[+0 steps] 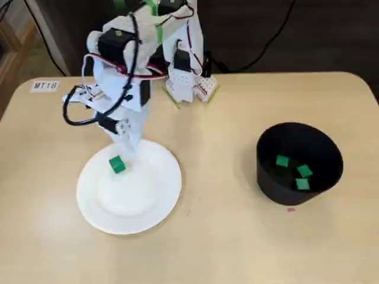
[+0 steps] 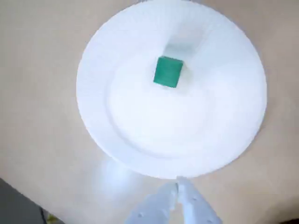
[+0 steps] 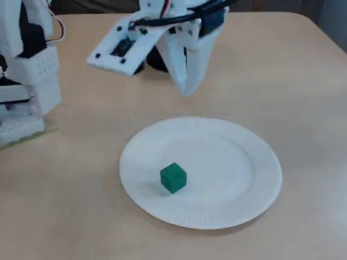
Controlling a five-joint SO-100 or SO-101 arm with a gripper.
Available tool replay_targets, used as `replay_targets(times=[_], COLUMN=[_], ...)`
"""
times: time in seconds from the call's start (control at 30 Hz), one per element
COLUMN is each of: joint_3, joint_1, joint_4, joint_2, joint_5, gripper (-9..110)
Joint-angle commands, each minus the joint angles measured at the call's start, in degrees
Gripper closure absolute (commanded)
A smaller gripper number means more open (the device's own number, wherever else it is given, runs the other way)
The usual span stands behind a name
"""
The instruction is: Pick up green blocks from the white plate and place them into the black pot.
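Your white two-finger gripper (image 3: 187, 89) hangs closed and empty over the round white paper plate's (image 3: 244, 200) rim, apart from the small green cube (image 3: 173, 177) lying on it.

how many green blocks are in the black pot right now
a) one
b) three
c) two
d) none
b: in a fixed view, three green blocks show on the floor of the black pot, while a fourth green block sits on the white plate.
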Motion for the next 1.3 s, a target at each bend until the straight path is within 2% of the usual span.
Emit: replay_targets(times=[0.0, 0.2, 0.4, 0.53, 0.77, 1.27], joint_3=[-0.4, 2.5, 3.7, 6.6, 12.7, 20.8], joint_1=[2.5, 7.0, 9.8, 10.0, 10.0, 10.7], joint_4=[0.5, 0.6, 0.6, 0.9, 0.9, -12.0], joint_2=[0.1, -2.5, -6.0, -5.0, -2.4, -2.9], joint_5=[4.7, 8.8, 7.8, 4.7, 1.1, -2.5], gripper=[104, 104, 104, 83, 66, 70])
